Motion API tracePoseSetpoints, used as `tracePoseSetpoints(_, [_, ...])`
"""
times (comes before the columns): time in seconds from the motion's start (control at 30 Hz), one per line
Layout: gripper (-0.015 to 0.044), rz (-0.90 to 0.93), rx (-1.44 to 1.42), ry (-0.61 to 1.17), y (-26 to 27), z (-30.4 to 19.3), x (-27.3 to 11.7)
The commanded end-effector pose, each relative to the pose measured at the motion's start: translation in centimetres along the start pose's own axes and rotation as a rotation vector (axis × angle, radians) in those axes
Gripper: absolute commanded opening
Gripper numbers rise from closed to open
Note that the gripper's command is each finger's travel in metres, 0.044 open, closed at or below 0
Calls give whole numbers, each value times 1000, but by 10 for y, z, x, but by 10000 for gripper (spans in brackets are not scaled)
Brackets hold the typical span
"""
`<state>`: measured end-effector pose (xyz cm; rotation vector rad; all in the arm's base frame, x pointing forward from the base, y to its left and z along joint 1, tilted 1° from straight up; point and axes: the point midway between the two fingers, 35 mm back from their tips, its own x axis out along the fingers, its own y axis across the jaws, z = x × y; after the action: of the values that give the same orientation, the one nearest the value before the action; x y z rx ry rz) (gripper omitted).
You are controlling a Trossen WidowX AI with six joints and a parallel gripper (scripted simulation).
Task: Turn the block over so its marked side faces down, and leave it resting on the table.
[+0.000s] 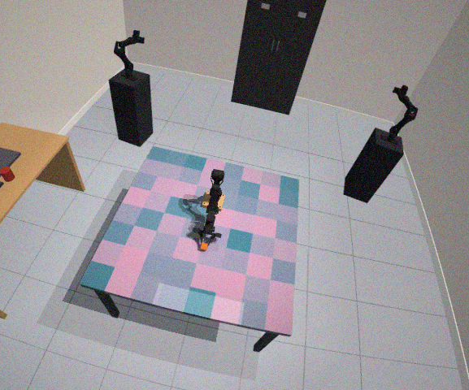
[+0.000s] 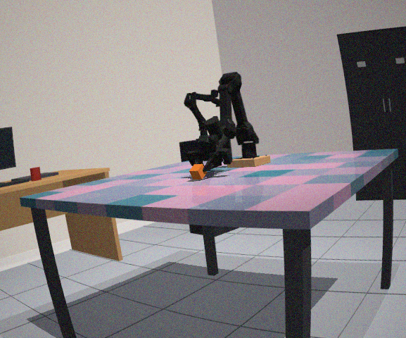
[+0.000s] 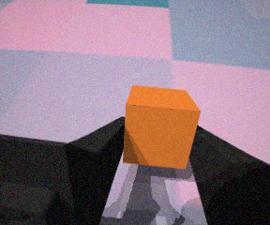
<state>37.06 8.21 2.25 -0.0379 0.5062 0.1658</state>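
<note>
Gripper (image 3: 159,155), black parallel-jaw type, clamped on plain orange cube block (image 3: 159,127); dark fingers press left and right faces (wrist view). No mark visible on block faces shown. Block low over checkered pink, lilac and teal table top (image 2: 290,196), near its middle; contact with surface cannot be told. Black six-joint arm (image 2: 228,120) folded down over block from tan square base plate (image 2: 250,160) behind. Farther back: tall black cabinet (image 2: 384,109) against wall.

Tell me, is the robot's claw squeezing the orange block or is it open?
Squeezing. The gripper is shut on the orange block, one dark finger pressed against each side.
</note>
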Motion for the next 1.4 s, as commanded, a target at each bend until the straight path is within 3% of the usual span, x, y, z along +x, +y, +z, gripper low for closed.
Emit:
tracePoseSetpoints(0.0, [0, -6, -4, -24, -1, 1, -2])
tracePoseSetpoints(0.43, [0, -6, -4, -24, -1, 1, -2])
tracePoseSetpoints(1.0, [440, -6, -4, -24, -1, 1, -2])
tracePoseSetpoints(1.37, [440, -6, -4, -24, -1, 1, -2])
